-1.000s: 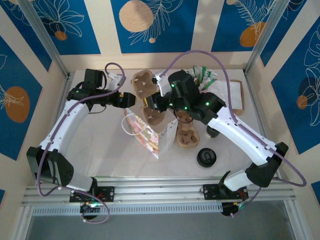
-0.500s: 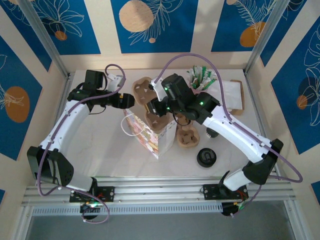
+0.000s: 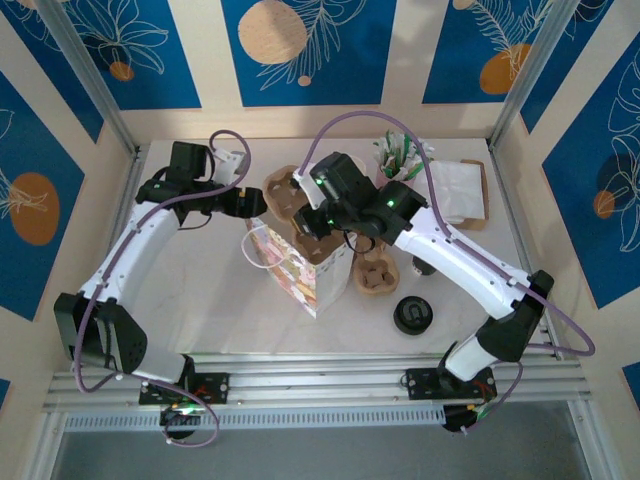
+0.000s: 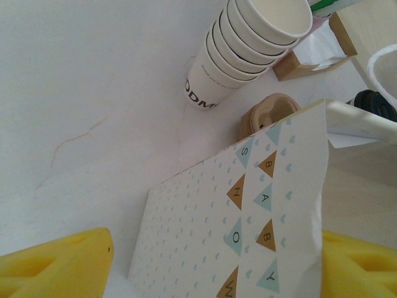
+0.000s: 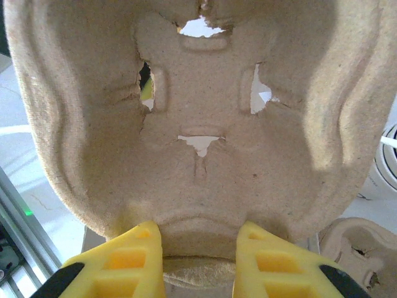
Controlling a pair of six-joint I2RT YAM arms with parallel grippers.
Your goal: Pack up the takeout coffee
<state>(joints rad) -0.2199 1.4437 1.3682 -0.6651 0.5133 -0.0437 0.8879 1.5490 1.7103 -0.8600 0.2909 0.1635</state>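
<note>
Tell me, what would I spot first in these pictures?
A big brown cardboard cup carrier, pinched in the right gripper, hanging by the top of the patterned paper bag mid-table. The left gripper sits open near the bag, and a stack of cream cups stands on the white table behind it.

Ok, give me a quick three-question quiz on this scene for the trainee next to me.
1. True or false: the right pincer is shut on a pulp carrier.
2. What is printed on the bag? A: BABY SHOWER. B: HAPPY BIRTHDAY. C: THANK YOU.
3. Fill in: in the left wrist view, the lidless cups beyond the bag are nested in one ___.

Key: 1 true; 2 A; 3 stack.
</note>
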